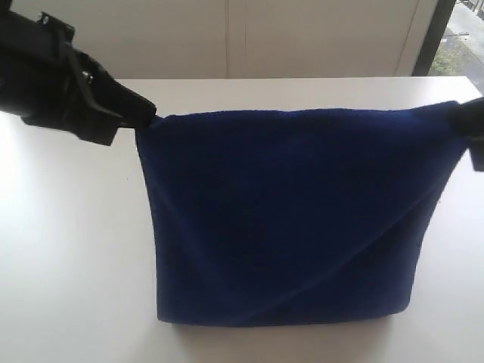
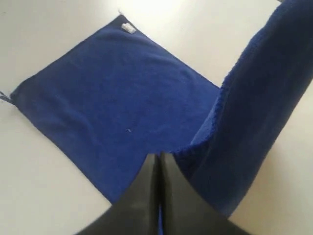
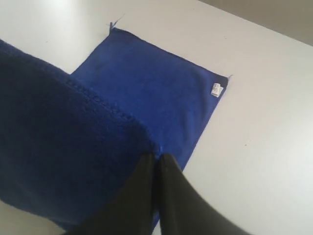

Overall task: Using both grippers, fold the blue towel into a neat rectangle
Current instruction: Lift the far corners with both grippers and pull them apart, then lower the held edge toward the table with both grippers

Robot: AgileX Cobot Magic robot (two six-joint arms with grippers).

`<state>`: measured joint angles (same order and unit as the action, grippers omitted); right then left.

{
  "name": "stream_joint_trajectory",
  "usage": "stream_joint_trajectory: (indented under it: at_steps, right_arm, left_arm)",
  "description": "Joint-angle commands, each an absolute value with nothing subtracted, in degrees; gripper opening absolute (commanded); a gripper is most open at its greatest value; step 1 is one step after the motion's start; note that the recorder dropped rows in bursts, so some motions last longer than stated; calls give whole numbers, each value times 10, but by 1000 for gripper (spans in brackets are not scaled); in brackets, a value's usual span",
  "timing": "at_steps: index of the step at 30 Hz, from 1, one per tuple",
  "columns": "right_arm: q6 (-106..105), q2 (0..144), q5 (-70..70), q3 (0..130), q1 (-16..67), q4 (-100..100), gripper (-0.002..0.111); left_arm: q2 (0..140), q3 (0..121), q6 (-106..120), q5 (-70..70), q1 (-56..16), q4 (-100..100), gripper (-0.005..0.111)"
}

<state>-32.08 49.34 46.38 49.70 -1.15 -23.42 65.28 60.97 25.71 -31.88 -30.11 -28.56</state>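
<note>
Mid-fold on the blue towel: sags onto the white table at lower centre, rises to a taut top edge. Pinched tight at the upper-left corner by the left gripper, at the upper-right corner by the right gripper. Behind, lies flat, white label at the far edge. Next, probably calls for carrying both corners evenly onto the far corners, then releasing.

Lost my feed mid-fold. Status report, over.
Left gripper and right gripper: jaws shut on blue towel corners. One edge lifted taut between them, rest flat on white table. No obstacle seen.
</note>
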Motion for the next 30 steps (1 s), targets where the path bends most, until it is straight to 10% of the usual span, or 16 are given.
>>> stream_joint_trajectory:
  at_steps: [1,30]
  right_arm:
    - [-317,556,385,495,-12,-234,0]
    - [-319,875,164,567,-12,-241,0]
  left_arm:
    - [695,606,260,-256,-304,-286,0]
    - [931,674,272,-47,-263,-265,0]
